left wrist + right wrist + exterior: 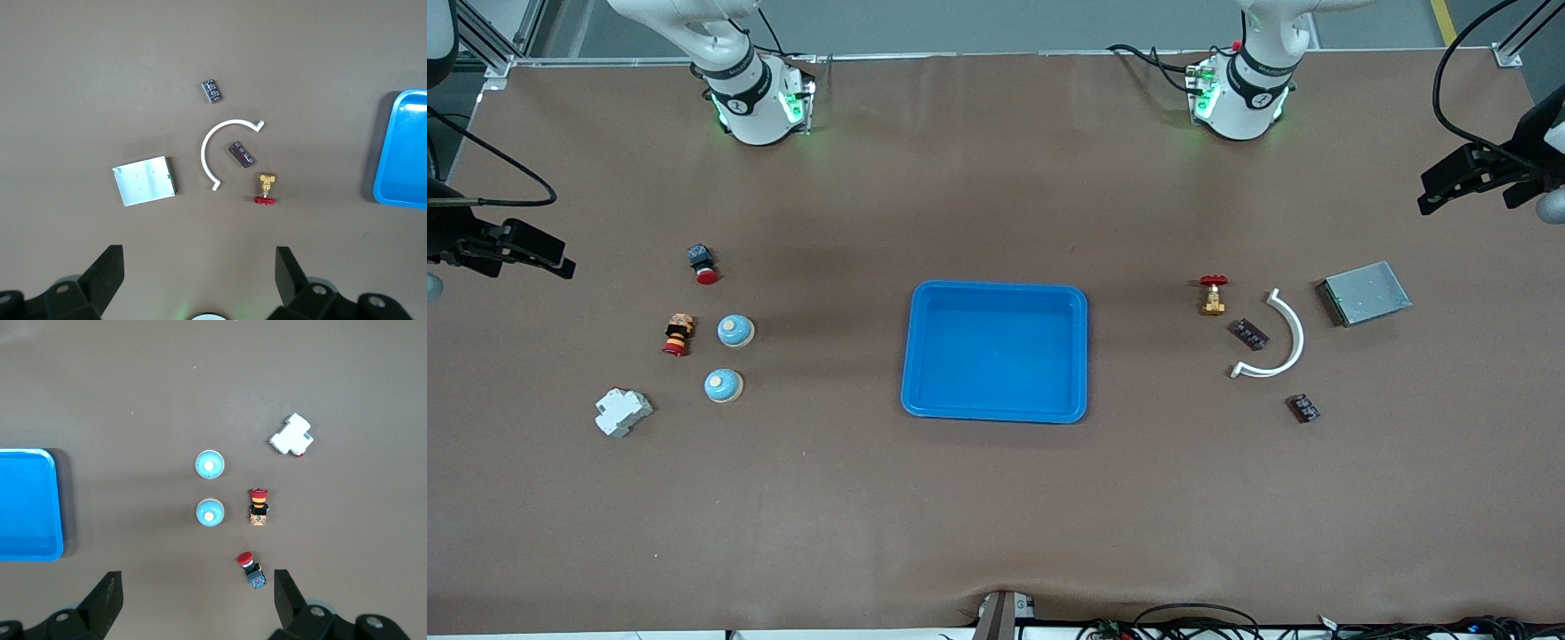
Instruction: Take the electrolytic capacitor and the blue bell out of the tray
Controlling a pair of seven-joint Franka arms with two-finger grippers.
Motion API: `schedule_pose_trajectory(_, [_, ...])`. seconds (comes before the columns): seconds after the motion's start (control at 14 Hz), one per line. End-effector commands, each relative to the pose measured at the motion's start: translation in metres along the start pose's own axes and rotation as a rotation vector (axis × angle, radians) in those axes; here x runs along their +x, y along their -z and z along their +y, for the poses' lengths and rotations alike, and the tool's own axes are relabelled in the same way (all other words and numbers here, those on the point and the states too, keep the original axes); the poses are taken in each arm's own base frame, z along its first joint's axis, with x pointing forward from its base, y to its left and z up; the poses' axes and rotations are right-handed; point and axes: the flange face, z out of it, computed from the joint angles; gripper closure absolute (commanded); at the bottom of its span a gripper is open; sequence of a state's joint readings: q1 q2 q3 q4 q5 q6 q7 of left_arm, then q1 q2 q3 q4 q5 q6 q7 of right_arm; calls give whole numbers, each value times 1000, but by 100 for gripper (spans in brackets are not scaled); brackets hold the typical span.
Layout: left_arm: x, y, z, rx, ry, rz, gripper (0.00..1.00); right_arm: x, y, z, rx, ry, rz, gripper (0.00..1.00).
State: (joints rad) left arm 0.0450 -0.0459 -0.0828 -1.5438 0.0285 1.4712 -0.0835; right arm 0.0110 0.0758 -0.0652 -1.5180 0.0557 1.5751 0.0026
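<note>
Two small dark capacitors lie toward the left arm's end of the table: one (1249,334) (241,153) sits inside a white arc, the other (1304,408) (213,91) lies nearer the front camera. Two blue dome bells (735,331) (723,386) (210,512) (209,465) stand toward the right arm's end. A blue tray (996,293) (403,160) (27,520) lies empty in the middle. My left gripper (198,257) hangs open high above the capacitor group. My right gripper (195,577) hangs open high above the bells. Neither holds anything.
Beside the capacitors lie a white curved strip (1285,342), a brass valve with a red handle (1213,295) and a silver plate (1366,292). Near the bells are two red push buttons (703,263) (679,335) and a white breaker (623,412).
</note>
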Motion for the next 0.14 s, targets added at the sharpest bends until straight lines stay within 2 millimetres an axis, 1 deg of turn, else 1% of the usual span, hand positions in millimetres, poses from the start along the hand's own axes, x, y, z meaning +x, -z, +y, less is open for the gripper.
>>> schedule_pose_trajectory(0.0, [0, 4, -1, -9, -22, 1, 0, -10, 3, 2, 5, -14, 11, 0])
schedule_pose_trajectory(0.07, [0, 4, -1, -9, -20, 1, 0, -10, 3, 2, 5, -14, 12, 0])
